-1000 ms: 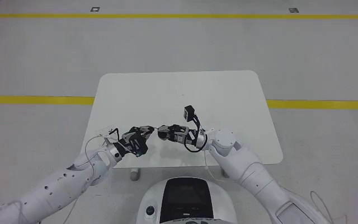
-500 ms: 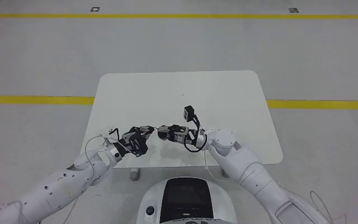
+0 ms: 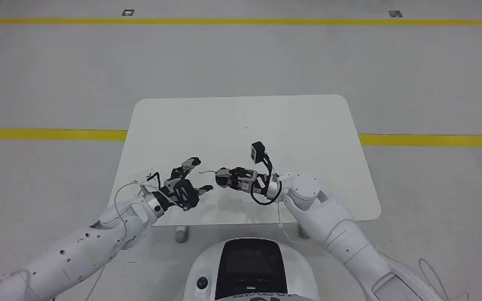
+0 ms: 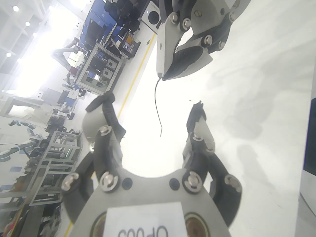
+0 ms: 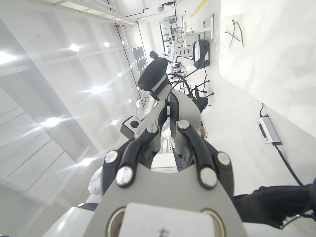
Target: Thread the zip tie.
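Black at the pads and pressed together, gripping one end of the zip tie (image 4: 156,99) in the right hand (image 4: 164,76) above the white tabletop (image 3: 301,128). Letting the rest of the thin dark strand curve away freely toward the left hand (image 4: 150,104). Holding that left hand wide open, fingers (image 4: 106,109) spread on either side of the strand's loose tip, apparently without touching it. Hovering both hands tip to tip, near each other but apart, over the near part of the tabletop.
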You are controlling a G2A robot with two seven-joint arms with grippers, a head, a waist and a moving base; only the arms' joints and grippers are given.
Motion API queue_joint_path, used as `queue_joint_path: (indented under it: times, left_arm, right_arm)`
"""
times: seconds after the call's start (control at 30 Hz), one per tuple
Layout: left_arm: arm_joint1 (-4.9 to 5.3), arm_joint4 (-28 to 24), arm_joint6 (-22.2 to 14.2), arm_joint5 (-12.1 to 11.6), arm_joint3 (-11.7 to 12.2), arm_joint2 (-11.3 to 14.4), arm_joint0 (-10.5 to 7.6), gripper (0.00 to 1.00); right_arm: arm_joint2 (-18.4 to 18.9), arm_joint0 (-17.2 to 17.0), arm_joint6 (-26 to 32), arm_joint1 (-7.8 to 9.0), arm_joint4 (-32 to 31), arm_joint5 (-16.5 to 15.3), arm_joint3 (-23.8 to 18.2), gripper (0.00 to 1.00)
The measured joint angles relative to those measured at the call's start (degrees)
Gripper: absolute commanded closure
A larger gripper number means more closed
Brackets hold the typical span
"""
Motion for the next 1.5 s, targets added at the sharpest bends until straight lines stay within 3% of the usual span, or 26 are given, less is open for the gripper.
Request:
queue_joint_path:
  times: [0.23, 0.33, 0.43, 0.47, 0.57, 0.63, 0.67, 0.77, 0.93, 1.03, 1.13, 1.27, 1.5]
  left_arm:
    - [-0.01, -0.04, -0.01, -0.02, 0.00, -0.01, 0.01, 0.00]
    - [-0.19, -4.27, 1.47, -1.98, 0.62, -0.94, 0.12, 0.00]
    - [0.11, -13.88, 7.96, -8.99, 2.99, -3.27, 0.34, 0.00]
    - [0.38, -17.63, 10.81, -13.07, 4.57, -4.30, 0.36, 0.00]
    - [0.96, -24.51, 14.86, -22.44, 8.27, -6.51, 0.18, 0.00]
    - [1.19, -25.83, 16.56, -26.81, 8.64, -6.56, 0.25, 0.00]
    - [1.27, -25.58, 17.42, -27.78, 8.45, -6.29, 0.25, 0.00]
    - [1.29, -25.29, 17.51, -25.83, 8.39, -6.18, 0.24, 0.00]
    - [1.17, -25.86, 17.66, -25.75, 7.98, -5.95, 0.40, 0.00]
    - [0.92, -32.97, 20.45, -25.76, 6.05, -3.31, 0.91, 0.00]
    - [1.67, -40.30, 21.29, -25.76, 5.10, 0.96, -1.00, 0.00]
    - [3.31, -46.93, 22.58, -25.76, 4.12, 6.95, -5.04, 0.00]
    - [5.76, -51.15, 22.95, -25.75, 3.65, 17.41, -12.18, 0.00]
  right_arm:
    - [0.09, -0.03, -0.15, 0.00, 0.03, 0.03, 0.01, 1.00]
    - [0.57, -0.62, -0.56, 0.24, -1.21, -0.87, -1.01, 1.00]
    - [2.21, -1.61, 1.01, 1.01, -3.18, -1.98, -2.54, 1.00]
    - [2.90, -1.98, 1.91, 1.35, -4.03, -2.18, -3.12, 1.00]
    - [4.18, -2.70, 4.37, 2.10, -6.09, -2.36, -4.49, 1.00]
    - [4.68, -2.77, 7.05, 2.45, -6.59, -2.69, -4.94, 1.00]
    - [4.96, -2.79, 7.86, 2.57, -6.57, -2.85, -4.96, 1.00]
    - [5.02, -2.79, 7.86, 2.57, -6.48, -2.88, -4.92, 1.00]
    - [4.98, -2.82, 7.74, 2.56, -6.53, -2.89, -4.97, 1.00]
    - [5.02, -3.24, 7.42, 2.76, -8.36, -4.28, -5.55, 1.00]
    - [5.84, -3.87, 8.63, 3.16, -8.81, -5.89, -5.86, 1.00]
    - [6.75, -4.73, 9.26, 3.63, -9.40, -6.63, -6.46, 1.00]
    - [6.71, -5.07, 9.80, 3.95, -10.67, -8.37, -7.25, 1.00]
